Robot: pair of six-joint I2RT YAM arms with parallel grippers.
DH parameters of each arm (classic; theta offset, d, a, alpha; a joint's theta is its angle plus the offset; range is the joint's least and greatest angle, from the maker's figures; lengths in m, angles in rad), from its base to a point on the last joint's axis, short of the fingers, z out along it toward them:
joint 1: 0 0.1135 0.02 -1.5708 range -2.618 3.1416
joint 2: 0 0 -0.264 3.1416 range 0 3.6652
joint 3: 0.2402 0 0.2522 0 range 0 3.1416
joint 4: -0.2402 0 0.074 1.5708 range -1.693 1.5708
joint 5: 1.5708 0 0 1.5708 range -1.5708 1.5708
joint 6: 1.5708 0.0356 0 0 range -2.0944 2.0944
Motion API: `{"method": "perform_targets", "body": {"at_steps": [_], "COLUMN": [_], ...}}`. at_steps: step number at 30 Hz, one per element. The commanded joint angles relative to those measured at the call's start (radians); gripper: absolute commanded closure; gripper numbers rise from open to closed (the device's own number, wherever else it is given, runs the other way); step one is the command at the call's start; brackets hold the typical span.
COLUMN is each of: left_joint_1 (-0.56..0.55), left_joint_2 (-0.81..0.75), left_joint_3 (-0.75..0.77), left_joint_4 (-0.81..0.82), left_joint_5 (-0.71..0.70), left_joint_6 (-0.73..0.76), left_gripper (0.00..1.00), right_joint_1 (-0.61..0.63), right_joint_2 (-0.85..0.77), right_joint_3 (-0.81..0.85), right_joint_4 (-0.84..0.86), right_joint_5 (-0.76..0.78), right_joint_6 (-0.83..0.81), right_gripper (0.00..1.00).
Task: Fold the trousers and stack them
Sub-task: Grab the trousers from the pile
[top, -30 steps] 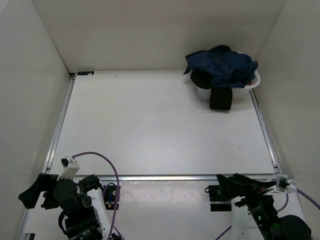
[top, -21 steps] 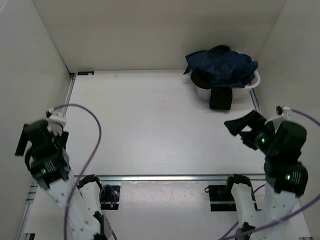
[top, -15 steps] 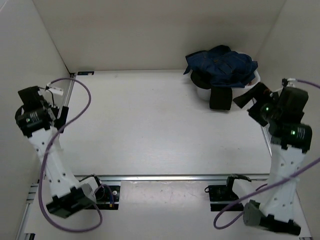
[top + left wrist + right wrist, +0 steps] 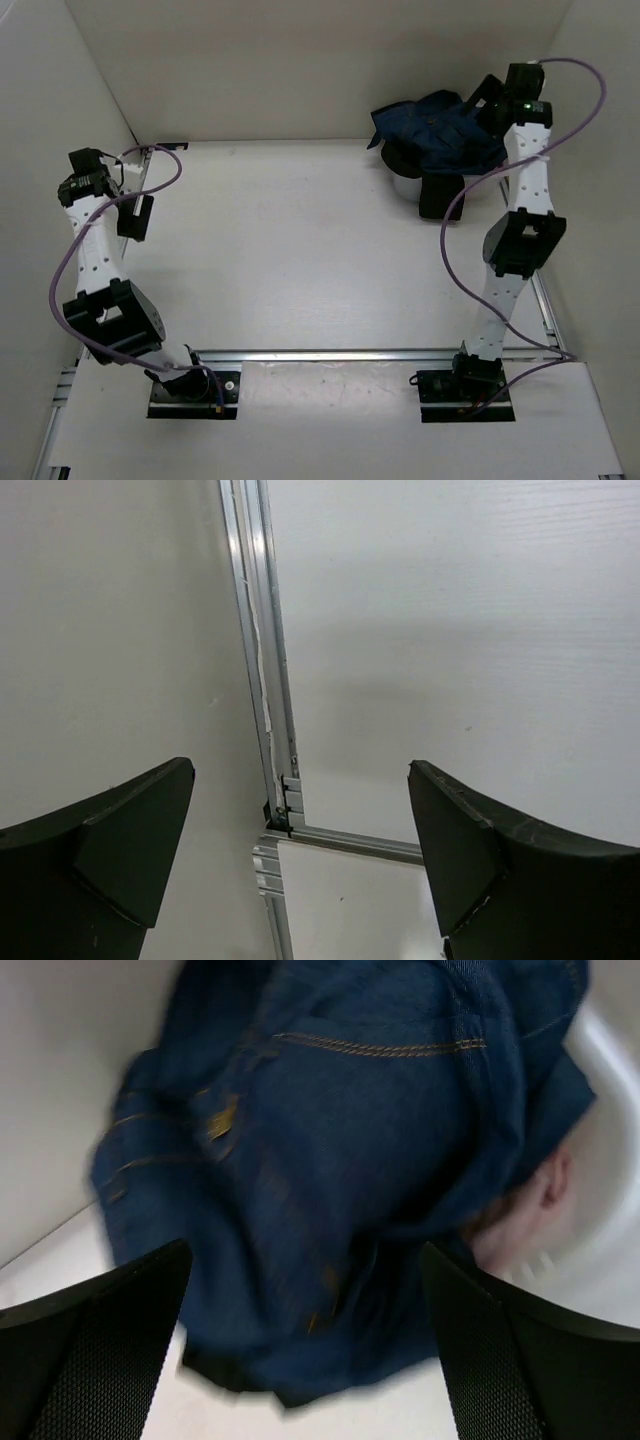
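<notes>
trousers heaped in far-right basket, both pincers spread

denim trousers [image 4: 440,130] lie bunched on top of the white basket [image 4: 507,170] in the table's far right corner, spilling over its left rim. the black pair [image 4: 440,197] hangs over the near rim down to the table [image 4: 300,250]. the right gripper [image 4: 488,95] hovers just above the denim, jaws wide apart, holding nothing. well apart, at the far left edge, the left gripper [image 4: 135,215] hangs with jaws parted over the aluminium rail [image 4: 262,660] by the side wall [image 4: 110,630]. broad white tabletop lies between them.
</notes>
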Motion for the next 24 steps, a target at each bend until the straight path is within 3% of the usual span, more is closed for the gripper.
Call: {"method": "perform_targets", "body": {"at_steps": [1, 5, 7, 8, 9, 11, 13, 21, 24], "left_joint_1": [-0.001, -0.001, -0.001, -0.001, -0.001, -0.001, -0.001, -0.001, -0.001], "left_joint_2": [0.118, 0.197, 0.22, 0.22, 0.22, 0.22, 0.211, 0.058, 0.002], "left_joint_3": [-0.018, -0.007, 0.006, 0.016, 0.028, 0.028, 0.028, -0.051, -0.088], "left_joint_4": [0.052, 0.052, 0.052, 0.052, 0.052, 0.052, 0.052, 0.052, 0.062], "left_joint_5": [-0.071, -0.1, -0.077, -0.077, -0.077, -0.077, -0.077, -0.037, -0.016], "left_joint_6": [-0.054, -0.096, -0.107, -0.107, -0.116, -0.116, -0.116, -0.107, -0.085], "left_gripper": [0.0, 0.0, 0.0, 0.0, 0.0, 0.0, 0.0, 0.0, 0.0], "right_joint_1": [0.0, 0.018, 0.049, 0.049, 0.06, 0.069, 0.09, 0.297, 0.368], "right_joint_2": [0.155, 0.232, 0.264, 0.264, 0.264, 0.238, 0.155, -0.223, -0.347], "right_joint_3": [0.047, -0.027, 0.011, 0.011, 0.011, -0.01, -0.086, -0.208, -0.266], "right_joint_4": [0.057, 0.207, 0.269, 0.279, 0.289, 0.299, 0.299, 0.347, 0.404], "right_joint_5": [0.046, 0.034, 0.032, 0.032, 0.046, 0.063, 0.121, 0.532, 0.597], "right_joint_6": [0.062, 0.054, 0.003, 0.003, -0.009, -0.02, -0.064, -0.405, -0.472], "right_gripper": [0.01, 0.01, 0.13, 0.23, 0.44, 0.76, 1.0, 1.0, 1.0]}}
